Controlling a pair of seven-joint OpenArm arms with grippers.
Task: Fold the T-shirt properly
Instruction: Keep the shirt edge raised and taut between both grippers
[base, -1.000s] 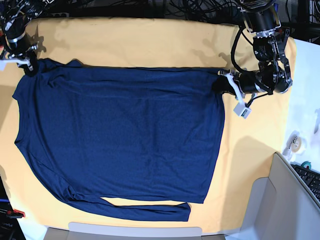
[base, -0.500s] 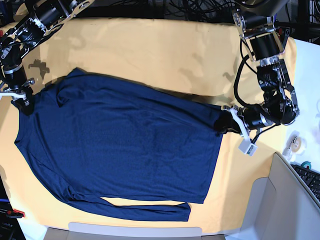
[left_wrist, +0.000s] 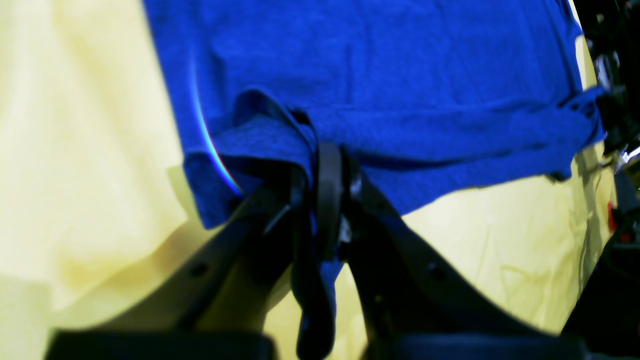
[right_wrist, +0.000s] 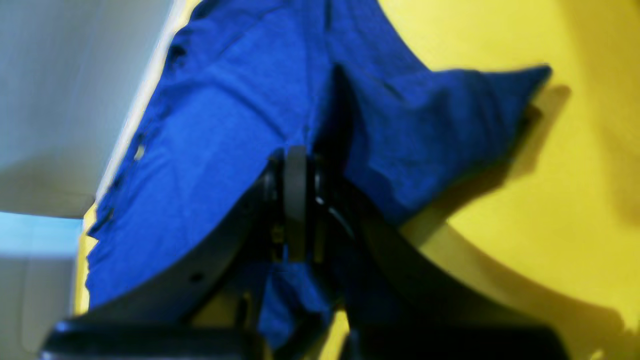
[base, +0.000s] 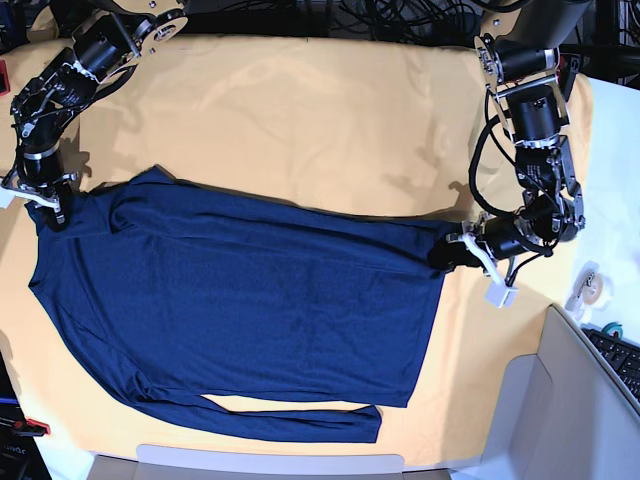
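yellow-orange table cloth (base: 300, 110) underneath, cables and dark clutter beyond the far edge. spread on it, the t-shirt (base: 240, 300), long axis running side to side in the base view, near hem and a folded sleeve lying flat toward the camera, far edge lifted and drawn toward the near one. pinched at both far corners: left gripper (base: 452, 250) clamped together on the corner at the view's right, cloth bunched between the fingers (left_wrist: 327, 175) in the wrist view and trailing down past them; right gripper (base: 45, 205) closed likewise on the opposite corner, fabric peaking up around its fingers (right_wrist: 296, 190). so, from either set of fingers, body of the shirt lying ahead and toward the near edge, with the held edge strung between the two grips and sagging slightly at the middle. neither arm nearer than the other; each at its own end. next move likely turning on lowering both corners evenly onto the shirt and letting go, so the fold line lands straight.
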